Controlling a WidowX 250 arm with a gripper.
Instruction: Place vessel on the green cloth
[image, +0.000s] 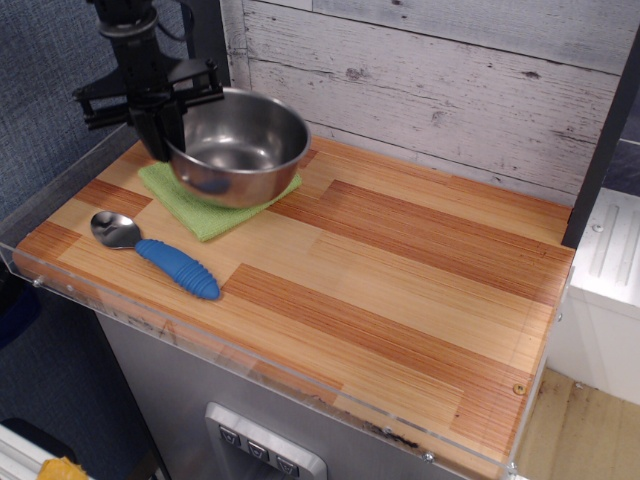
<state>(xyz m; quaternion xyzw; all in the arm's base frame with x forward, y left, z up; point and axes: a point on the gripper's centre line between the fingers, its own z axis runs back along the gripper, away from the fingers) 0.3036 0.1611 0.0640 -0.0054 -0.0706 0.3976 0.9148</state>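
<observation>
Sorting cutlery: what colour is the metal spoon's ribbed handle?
Blue, on the metal spoon's ribbed handle; observation.image view.

A whitewashed plank wall (450, 70) is running behind the worktop's (400, 290) back edge; blue fabric (50, 60) is lining its left edge.

A staged lab-style test bench: a striped wooden tabletop (400, 270) edged with clear acrylic guards (250, 350), a whitewashed plank backdrop (450, 90), and blue fabric partition walls (50, 60).

arm: top-left, vertical | tool (160, 125): pointing down, clamped on bowl rim
</observation>
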